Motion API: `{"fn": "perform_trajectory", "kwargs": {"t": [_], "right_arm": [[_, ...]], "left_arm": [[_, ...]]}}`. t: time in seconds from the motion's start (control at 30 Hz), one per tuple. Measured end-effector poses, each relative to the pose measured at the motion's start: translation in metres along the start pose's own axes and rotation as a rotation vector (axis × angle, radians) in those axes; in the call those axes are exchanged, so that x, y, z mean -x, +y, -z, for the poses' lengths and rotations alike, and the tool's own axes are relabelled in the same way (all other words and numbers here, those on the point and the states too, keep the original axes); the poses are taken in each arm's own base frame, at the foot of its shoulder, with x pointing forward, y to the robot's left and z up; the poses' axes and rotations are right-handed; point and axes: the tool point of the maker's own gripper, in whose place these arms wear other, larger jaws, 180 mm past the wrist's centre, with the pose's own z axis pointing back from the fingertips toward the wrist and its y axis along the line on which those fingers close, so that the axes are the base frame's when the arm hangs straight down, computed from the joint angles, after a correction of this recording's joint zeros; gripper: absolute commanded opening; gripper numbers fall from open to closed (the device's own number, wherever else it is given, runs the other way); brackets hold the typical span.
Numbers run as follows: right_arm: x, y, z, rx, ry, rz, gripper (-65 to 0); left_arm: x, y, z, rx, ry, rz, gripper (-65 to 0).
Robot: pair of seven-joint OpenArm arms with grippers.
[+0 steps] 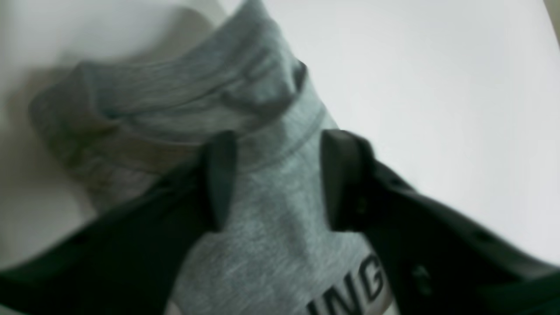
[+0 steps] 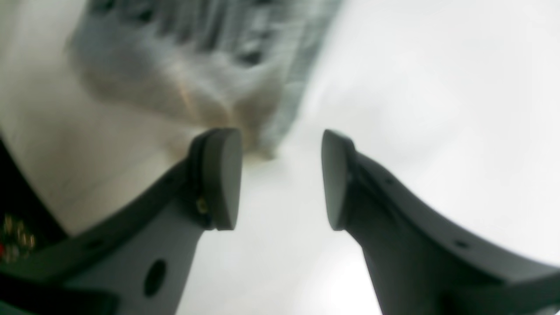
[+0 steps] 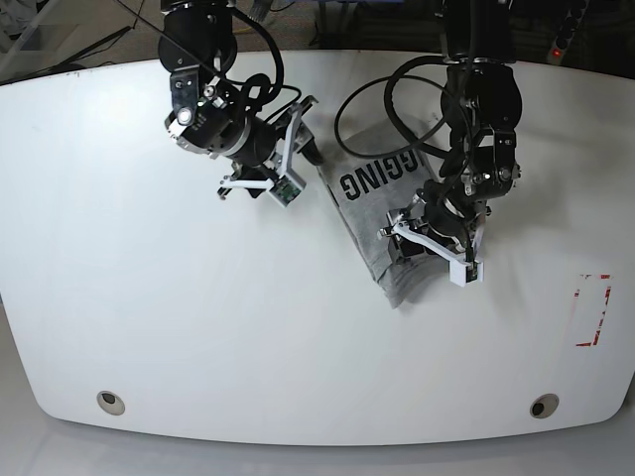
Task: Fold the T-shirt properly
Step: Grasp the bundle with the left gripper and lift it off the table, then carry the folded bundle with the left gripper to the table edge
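T-shirt [image 3: 382, 213] lies folded, long axis diagonal (print end up); both tools [image 1: 278, 179] [image 2: 280, 179] gape empty.

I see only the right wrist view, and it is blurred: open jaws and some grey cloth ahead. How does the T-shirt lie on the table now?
Observer: The T-shirt lies as a narrow folded bundle near the middle of the table, with printed letters facing up.
Operator: Where is the other arm?
Observer: The left gripper is over the bundle's lower end in the base view. Its jaws stand apart with fabric between them, not pinched.
Operator: Does my gripper touch the shirt?
Observer: In the base view the right gripper is beside the bundle's upper-left corner. I cannot tell whether it touches.
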Motion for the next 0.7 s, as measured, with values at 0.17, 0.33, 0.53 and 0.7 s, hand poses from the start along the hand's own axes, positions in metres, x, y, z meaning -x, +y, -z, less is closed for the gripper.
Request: {"fn": "perform_trajectory", "kwargs": {"t": [0.17,0.33,0.53,0.7], "right_arm": [[0.006,-0.025,-0.007,0.049,-0.015,0.071,-37.4],[0.020,-0.046,-0.007,0.090,0.011,0.126,-37.4],[0.026,-0.072,-0.018,0.160,-0.001,0.185,-37.4],[0.030,-0.086,-0.025,0.198,-0.005,0.213,-37.4]], "left_arm": [[0.017,-0.020,0.005,-0.004,0.014,-0.030,-27.2],[0.036,-0.031,0.007,-0.048,0.024,-0.080,-27.2],[0.060,-0.012,0.012,-0.259,-0.014,0.015,-27.2],[0.085,-0.005,0.018,-0.329,-0.038,0.182,-27.2]]}}
